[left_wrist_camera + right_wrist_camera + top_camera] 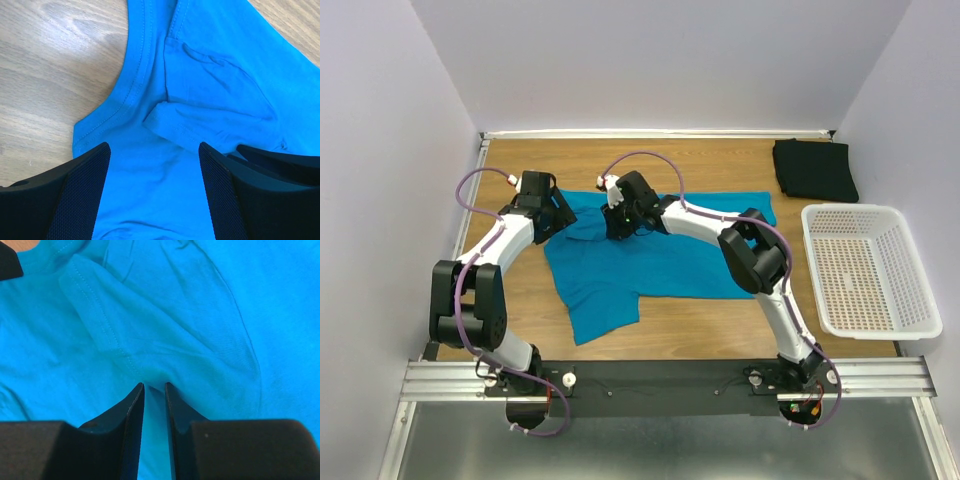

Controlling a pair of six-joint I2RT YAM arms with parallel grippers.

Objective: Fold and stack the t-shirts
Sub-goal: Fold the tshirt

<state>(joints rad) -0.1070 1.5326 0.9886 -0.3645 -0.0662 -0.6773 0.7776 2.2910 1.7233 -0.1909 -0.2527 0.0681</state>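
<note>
Here's the teal t-shirt (665, 262), spread out and rumpled in the middle of the wooden surface (720, 322), one sleeve trailing toward the near edge. It isn't flat: the far-left part near the collar (134, 75) is bunched, with a hemmed fold of cloth lying over the body of the shirt.

The right tool (154, 386) is right down on that bunched area, fingers drawn nearly together with a narrow open gap and no cloth caught between the tips. Creases in the fabric run straight into the gap, but that's not a pinch on the teal t-shirt. From above, the right tool (620, 218) sits over the shirt's far edge, its arm reaching in across the cloth from the right.

The left tool (154, 150) hangs just beside it, jaws spread wide and gripping nothing, both fingers over the teal cloth below the collar curve, with bare wood (50, 60) off to one side. From above, the left tool (558, 222) is at the shirt's far-left corner, close to its partner.

Over in the far right corner lies the black t-shirt (813, 168), folded into a neat dark rectangle, well apart from the teal one. Just nearer than it sits the white perforated basket (850, 209), along the right edge of the surface.
</note>
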